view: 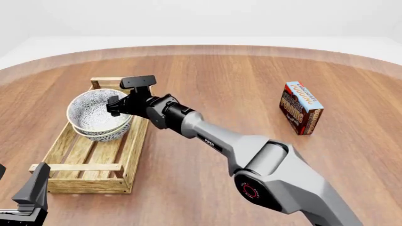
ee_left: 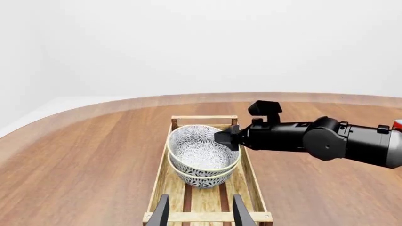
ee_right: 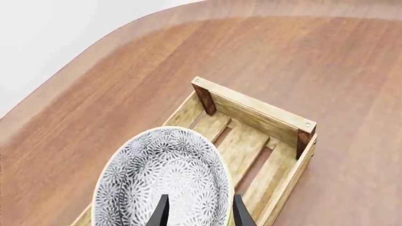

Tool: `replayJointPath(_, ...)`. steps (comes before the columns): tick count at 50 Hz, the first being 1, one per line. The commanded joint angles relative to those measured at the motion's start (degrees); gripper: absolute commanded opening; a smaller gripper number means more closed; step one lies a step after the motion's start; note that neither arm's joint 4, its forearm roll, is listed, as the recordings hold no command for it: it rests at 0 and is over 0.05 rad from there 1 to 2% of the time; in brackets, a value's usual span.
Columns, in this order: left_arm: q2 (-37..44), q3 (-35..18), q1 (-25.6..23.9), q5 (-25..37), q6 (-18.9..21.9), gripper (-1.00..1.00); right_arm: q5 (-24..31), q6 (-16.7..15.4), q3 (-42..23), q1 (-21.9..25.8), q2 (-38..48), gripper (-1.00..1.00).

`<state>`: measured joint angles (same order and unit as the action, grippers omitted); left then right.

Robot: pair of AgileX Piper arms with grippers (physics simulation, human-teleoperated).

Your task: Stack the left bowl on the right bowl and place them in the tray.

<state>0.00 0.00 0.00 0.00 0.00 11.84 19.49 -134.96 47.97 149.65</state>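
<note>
While the left gripper [view: 31, 190] is hovering open at the tray's [view: 88, 167] near end, the two stacked bowls [view: 99, 115] are sitting in its far half, the right gripper [view: 114, 106] open at their right rim; a printed box [view: 301, 108] is standing far right on the bench [view: 207, 75].

— Where are the bowls?
— The stacked bowls [view: 97, 117] sit in the tray's [view: 88, 167] far half, the right gripper [view: 115, 106] at their rim.
— Anything else?
— The left gripper [view: 31, 190] sits low beside the tray; a printed box [view: 301, 108] stands well apart.
</note>
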Motion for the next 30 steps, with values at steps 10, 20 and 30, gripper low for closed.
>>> replayJointPath(10, 0.0, 0.0, 0.0, 0.0, 0.0, 1.00, 0.7, -1.0, 1.2, -1.0, -2.7, 1.00)
replayJointPath(20, 0.0, 0.0, 0.0, 0.0, 0.0, 1.00, 1.1, -3.1, 4.4, -2.7, -7.5, 1.00)
replayJointPath(30, 0.0, 0.0, 0.0, 0.0, 0.0, 1.00, -0.8, -5.3, 11.6, -2.4, -16.5, 1.00)
